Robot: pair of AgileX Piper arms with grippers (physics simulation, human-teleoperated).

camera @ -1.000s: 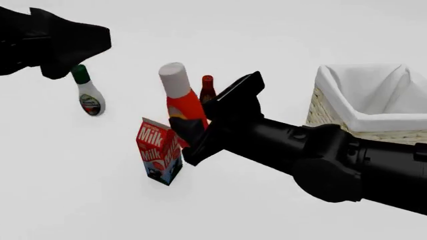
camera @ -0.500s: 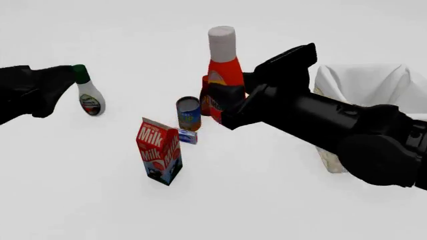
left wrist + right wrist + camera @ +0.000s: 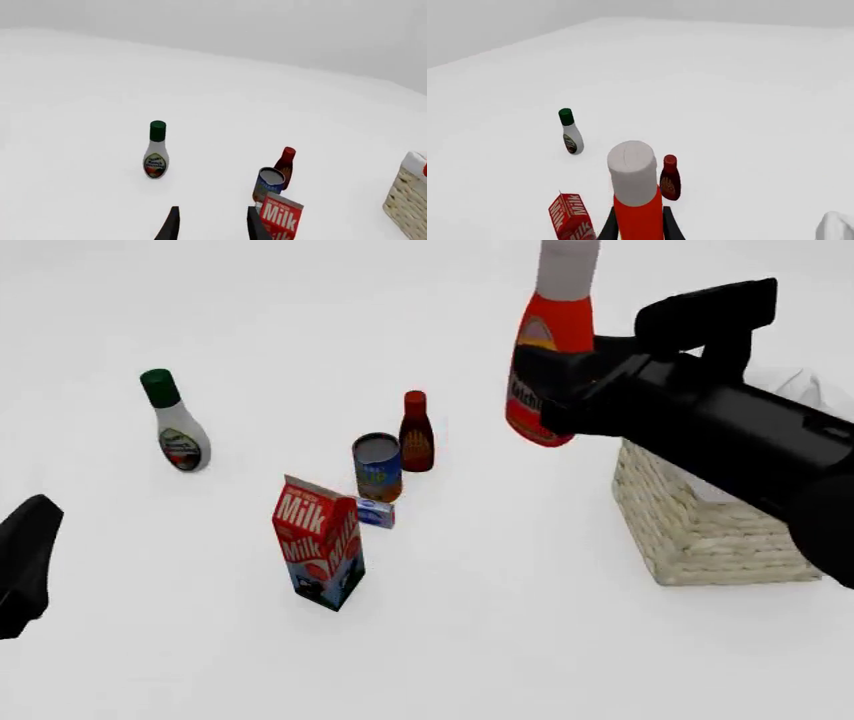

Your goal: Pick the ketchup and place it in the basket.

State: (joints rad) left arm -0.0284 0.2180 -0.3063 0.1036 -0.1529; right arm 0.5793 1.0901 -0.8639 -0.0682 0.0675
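The ketchup [image 3: 550, 345], a red-orange bottle with a whitish cap, hangs upright high above the table, just left of the basket [image 3: 694, 525]. My right gripper [image 3: 550, 390] is shut on its lower body. In the right wrist view the ketchup [image 3: 635, 200] fills the space between the fingers. The wicker basket with white lining stands at the right, partly hidden behind my right arm; its edge shows in the left wrist view [image 3: 408, 200]. My left gripper [image 3: 210, 225] is open and empty, low at the front left of the table [image 3: 24, 565].
On the table stand a white bottle with a green cap [image 3: 174, 425], a dark maroon bottle [image 3: 416, 432], a blue can [image 3: 378, 467], a small blue box [image 3: 375, 513] and a milk carton [image 3: 320, 555].
My right gripper has lifted the ketchup up and to the right, toward the basket. My left arm has drawn back down to the front left.
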